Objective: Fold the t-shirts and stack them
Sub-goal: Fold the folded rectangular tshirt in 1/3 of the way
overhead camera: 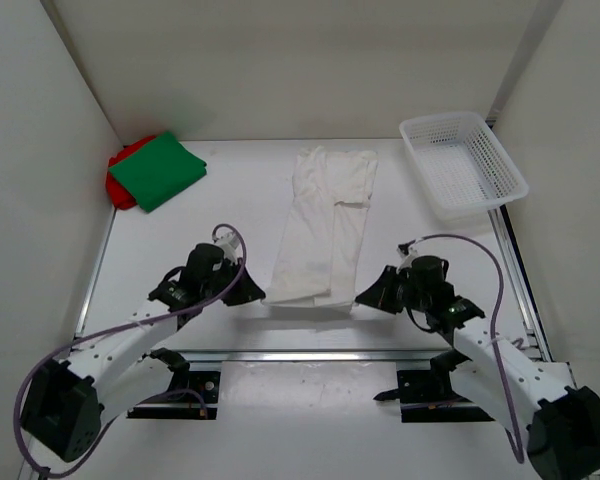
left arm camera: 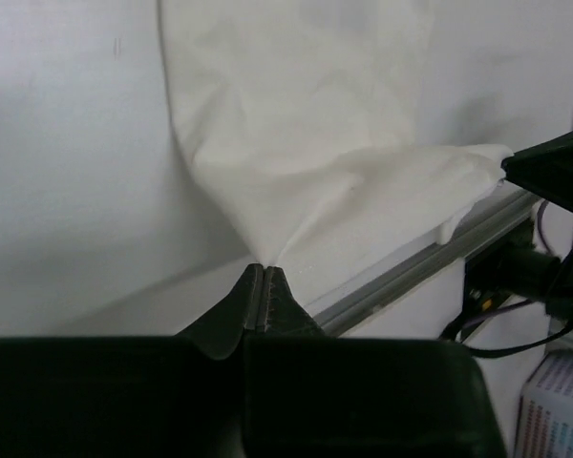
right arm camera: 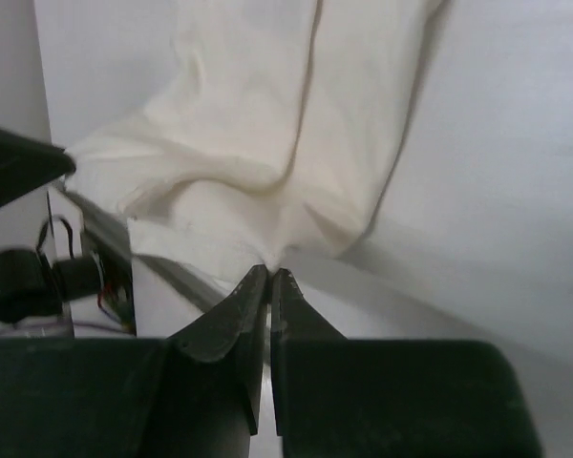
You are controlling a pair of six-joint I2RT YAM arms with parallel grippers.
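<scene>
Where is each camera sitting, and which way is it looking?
Top external: above and behind the arms, looking down on the table; the left arm and right arm show, with the white t-shirt, the green t-shirt on the red t-shirt, and the mesh basket.
Left wrist: on the left arm, looking past its shut left pincer at the white t-shirt's near corner.
Right wrist: on the right arm, looking past its shut right pincer at the other near corner.
Shared: both wrist views show the same white hem and the opposite pincer.
</scene>
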